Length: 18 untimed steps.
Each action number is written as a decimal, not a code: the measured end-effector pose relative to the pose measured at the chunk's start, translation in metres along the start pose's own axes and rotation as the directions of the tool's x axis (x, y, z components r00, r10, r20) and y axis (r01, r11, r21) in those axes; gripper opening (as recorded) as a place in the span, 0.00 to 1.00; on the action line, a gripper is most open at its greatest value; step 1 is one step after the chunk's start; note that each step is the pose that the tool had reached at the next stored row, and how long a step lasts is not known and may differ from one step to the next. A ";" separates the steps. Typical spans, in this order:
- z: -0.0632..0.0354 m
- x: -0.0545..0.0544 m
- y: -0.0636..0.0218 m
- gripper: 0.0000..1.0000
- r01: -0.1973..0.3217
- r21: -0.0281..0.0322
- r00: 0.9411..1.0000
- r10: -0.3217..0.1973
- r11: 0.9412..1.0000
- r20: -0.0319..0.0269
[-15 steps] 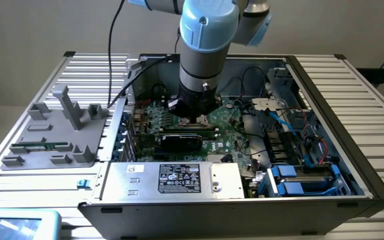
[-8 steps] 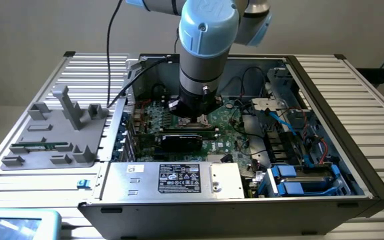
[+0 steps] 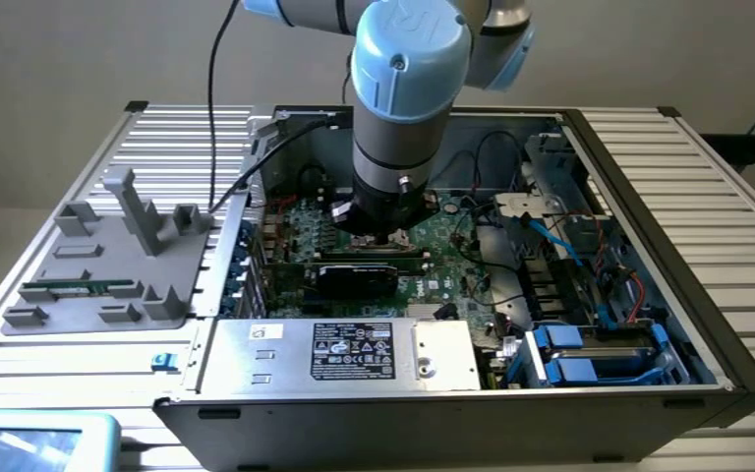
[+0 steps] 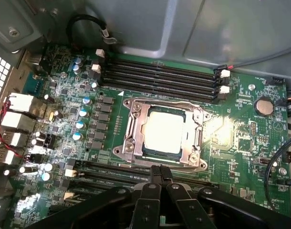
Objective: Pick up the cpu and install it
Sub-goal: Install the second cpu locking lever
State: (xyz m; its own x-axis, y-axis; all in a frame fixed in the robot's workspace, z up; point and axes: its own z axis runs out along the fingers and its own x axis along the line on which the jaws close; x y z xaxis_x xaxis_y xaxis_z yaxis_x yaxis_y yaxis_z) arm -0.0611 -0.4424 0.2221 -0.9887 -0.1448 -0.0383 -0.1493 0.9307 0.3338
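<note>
Grey ribbed metal panels formed the work surface [image 3: 692, 187], and an open computer case [image 3: 640, 393] lay on it with its inside turned up. At the exterior view's left, a grey plastic fixture [image 3: 102, 265] stood on the panels, and a long narrow green memory stick [image 3: 79, 289] lay in one of its slots. A blue and silver robot arm [image 3: 404, 88] came down from above into the middle of the case, over the green motherboard [image 3: 450, 246].

In the wrist view, the cpu [image 4: 165, 131] sat flat inside the square metal-framed socket [image 4: 135, 138] on the motherboard, its pale shiny top facing up under strong light. Four dark memory slots [image 4: 159, 76] ran along one side of the socket.

The gripper [image 4: 160, 172] was fully closed: its two black fingers [image 4: 155, 177] met at the tips, right at the edge of the socket frame. It held nothing. The cpu was just beside the tips, and not between them. A round coin battery [image 4: 265, 106] was seen on the board, well apart from the socket.
</note>
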 end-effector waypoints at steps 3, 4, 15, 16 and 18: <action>0.0016 0.001 -0.0007 0.09 0.001 -0.005 1.000 -0.001 1.000 0.004; 0.0016 0.001 -0.0008 0.09 0.001 -0.005 1.000 -0.001 1.000 0.004; 0.0057 0.001 -0.0024 0.09 0.005 -0.026 1.000 -0.005 1.000 0.016; 0.0063 0.001 -0.0025 0.09 0.005 -0.027 1.000 -0.005 1.000 0.017; 0.0066 0.001 -0.0026 0.09 0.006 -0.030 1.000 -0.005 1.000 0.019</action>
State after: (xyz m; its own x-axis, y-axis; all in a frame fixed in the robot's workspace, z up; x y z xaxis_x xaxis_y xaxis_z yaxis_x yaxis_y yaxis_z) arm -0.0616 -0.4427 0.2151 -0.9880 -0.1433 -0.0575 -0.1544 0.9196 0.3613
